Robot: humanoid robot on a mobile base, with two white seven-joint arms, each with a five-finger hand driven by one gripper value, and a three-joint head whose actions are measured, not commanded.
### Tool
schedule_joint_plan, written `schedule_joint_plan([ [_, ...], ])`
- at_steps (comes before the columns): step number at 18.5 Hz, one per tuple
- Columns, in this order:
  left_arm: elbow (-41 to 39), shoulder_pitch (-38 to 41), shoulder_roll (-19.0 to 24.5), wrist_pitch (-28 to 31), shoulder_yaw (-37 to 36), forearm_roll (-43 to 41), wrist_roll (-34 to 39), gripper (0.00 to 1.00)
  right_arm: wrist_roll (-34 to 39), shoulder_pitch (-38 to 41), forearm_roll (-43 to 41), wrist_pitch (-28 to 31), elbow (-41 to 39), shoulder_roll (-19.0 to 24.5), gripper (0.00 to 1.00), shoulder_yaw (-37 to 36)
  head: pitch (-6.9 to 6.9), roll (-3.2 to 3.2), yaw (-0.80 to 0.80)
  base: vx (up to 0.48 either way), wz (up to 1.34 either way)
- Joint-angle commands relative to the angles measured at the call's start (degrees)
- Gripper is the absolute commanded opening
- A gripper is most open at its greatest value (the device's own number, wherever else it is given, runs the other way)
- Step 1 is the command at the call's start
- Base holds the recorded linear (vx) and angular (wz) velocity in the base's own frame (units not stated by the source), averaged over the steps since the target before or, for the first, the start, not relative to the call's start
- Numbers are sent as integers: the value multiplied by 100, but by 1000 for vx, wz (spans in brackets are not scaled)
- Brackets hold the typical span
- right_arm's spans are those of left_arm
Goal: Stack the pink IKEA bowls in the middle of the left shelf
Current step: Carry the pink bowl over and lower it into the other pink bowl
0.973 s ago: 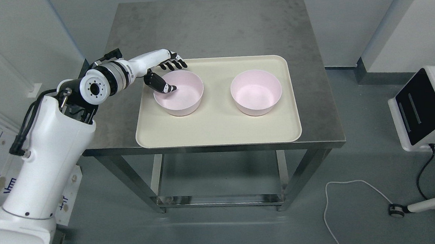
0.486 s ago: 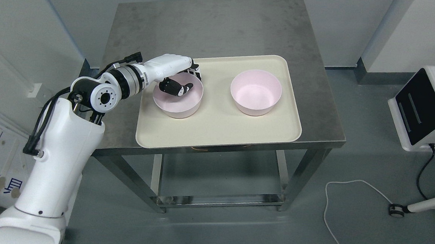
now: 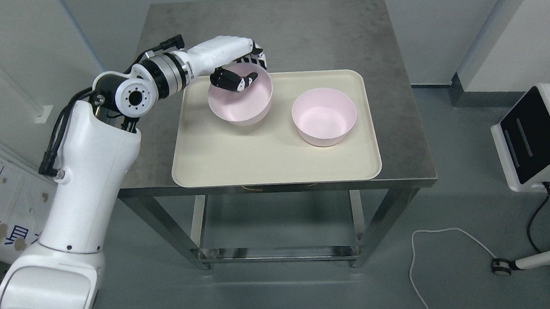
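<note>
Left arm's base (image 3: pixel 47 284) cut off at bottom edge, white device (image 3: pixel 538 137) cropped at right edge

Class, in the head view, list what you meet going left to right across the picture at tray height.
Left arm → left hand → held bowl → second bowl → tray's right rim → white device.

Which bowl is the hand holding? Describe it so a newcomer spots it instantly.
On the steel table lies a cream tray with two pink bowls. It's the left bowl, tilted and lifted off the tray, the left hand pinching its far rim. The right bowl sits flat, untouched.
</note>
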Motion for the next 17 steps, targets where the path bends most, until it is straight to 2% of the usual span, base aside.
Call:
schedule_joint_plan([
  [1, 410, -654, -1108, 222, 231, 53, 31, 1, 0, 0, 44, 5, 1, -100, 100, -62, 0, 0, 0, 0, 0],
  [4, 717, -663, -1108, 213, -1156, 193, 434, 2, 0, 0, 44, 5, 1, -100, 100, -62, 0, 0, 0, 0, 0],
  [7, 964, -646, -1108, 170, -1853, 220, 717, 2, 0, 0, 44, 5, -8, -100, 100, -62, 0, 0, 0, 0, 0],
  [10, 991, -645, -1108, 152, -1943, 159, 656, 2, 0, 0, 44, 5, 1, -100, 100, -62, 0, 0, 0, 0, 0],
  [14, 965, -602, -1108, 134, -1724, -61, 182, 2, 0, 0, 44, 5, 1, -100, 100, -62, 0, 0, 0, 0, 0],
  [17, 956, -610, -1108, 134, -1714, -105, 181, 2, 0, 0, 44, 5, 1, -100, 100, -62, 0, 0, 0, 0, 0],
])
